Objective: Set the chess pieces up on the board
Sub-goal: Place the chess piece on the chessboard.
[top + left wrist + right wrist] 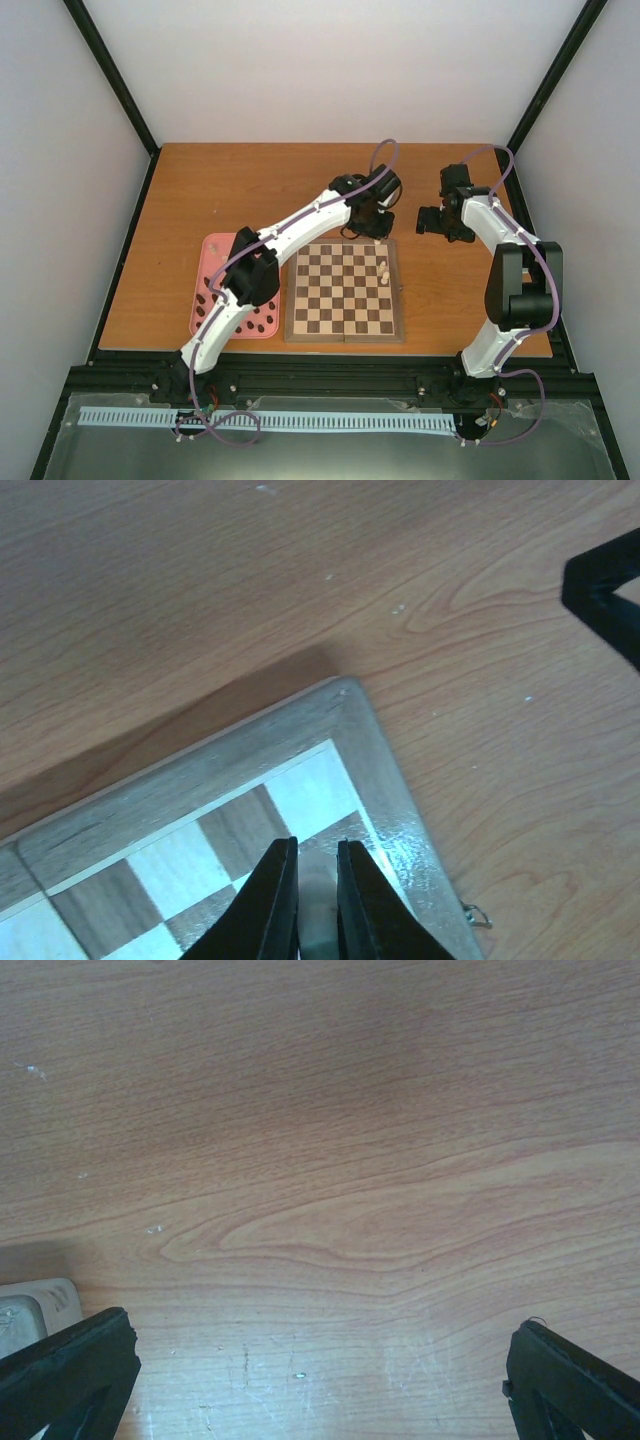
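Left gripper (317, 848), clamped on one cream piece (318, 922) above the board (200, 770) corner; right gripper (320, 1362), jaws spread wide, empty; two more cream pieces (383, 268) on squares.

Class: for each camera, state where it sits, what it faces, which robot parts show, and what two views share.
Top external: above, behind the robot, facing down at board; both arms show.
Left wrist: over the board's corner; left pincer shut on chess piece.
Right wrist: facing table; right pincer, open.
First two share the board.
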{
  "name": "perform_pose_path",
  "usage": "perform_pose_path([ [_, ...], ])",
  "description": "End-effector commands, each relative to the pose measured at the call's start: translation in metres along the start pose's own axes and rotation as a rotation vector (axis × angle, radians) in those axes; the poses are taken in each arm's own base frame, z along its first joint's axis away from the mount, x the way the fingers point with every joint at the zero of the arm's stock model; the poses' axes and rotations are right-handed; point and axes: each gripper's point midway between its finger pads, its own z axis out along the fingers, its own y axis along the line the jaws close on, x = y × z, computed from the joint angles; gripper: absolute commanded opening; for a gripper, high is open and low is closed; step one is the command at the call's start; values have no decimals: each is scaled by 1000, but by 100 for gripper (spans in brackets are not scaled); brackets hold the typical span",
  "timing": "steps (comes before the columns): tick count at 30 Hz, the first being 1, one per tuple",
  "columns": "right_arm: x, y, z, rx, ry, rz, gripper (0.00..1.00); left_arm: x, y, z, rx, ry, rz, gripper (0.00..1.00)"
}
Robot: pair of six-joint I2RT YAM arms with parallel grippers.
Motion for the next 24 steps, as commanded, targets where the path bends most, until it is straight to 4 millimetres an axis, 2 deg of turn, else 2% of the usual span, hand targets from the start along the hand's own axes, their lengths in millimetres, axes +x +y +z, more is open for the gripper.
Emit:
perform_pose_path([
  [1,0,-5,3,14,-5,12,100,-6,-27,0,57,-35,31,2],
  [17,2,-7,5,23,3,10,100,9,-33,24,59,7,57,2],
  [24,4,-6,7,17,5,12,100,18,-31,25,44,30,64,2],
])
